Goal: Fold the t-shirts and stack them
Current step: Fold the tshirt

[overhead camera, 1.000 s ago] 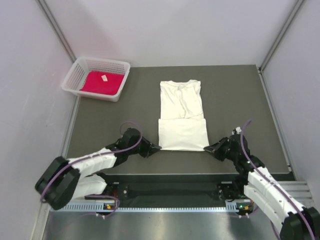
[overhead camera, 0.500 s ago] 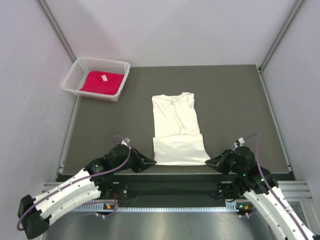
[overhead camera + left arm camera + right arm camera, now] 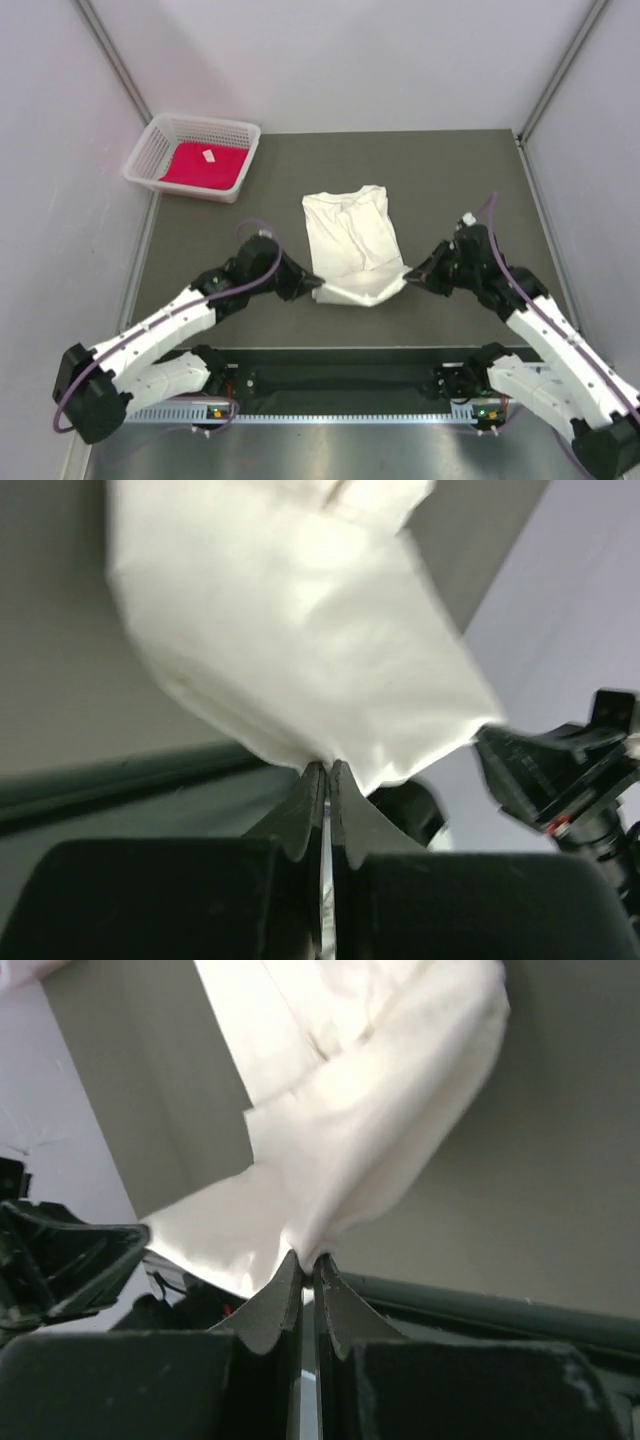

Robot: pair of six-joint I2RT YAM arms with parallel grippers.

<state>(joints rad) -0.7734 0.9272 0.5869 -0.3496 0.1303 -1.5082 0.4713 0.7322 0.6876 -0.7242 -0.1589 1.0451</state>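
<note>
Both pairs of jaws are pressed together on cloth. My left gripper pinches the lower left corner of the cream-white t-shirt and my right gripper pinches the lower right corner. The hem hangs lifted between them at centre frame, while the collar end lies on the dark table. I judge this shirt about half folded: its sides look tucked in, and the bottom-to-top fold is under way. The red t-shirt lies in the white basket at upper left, apparently untouched, so folding it and stacking both remain.
</note>
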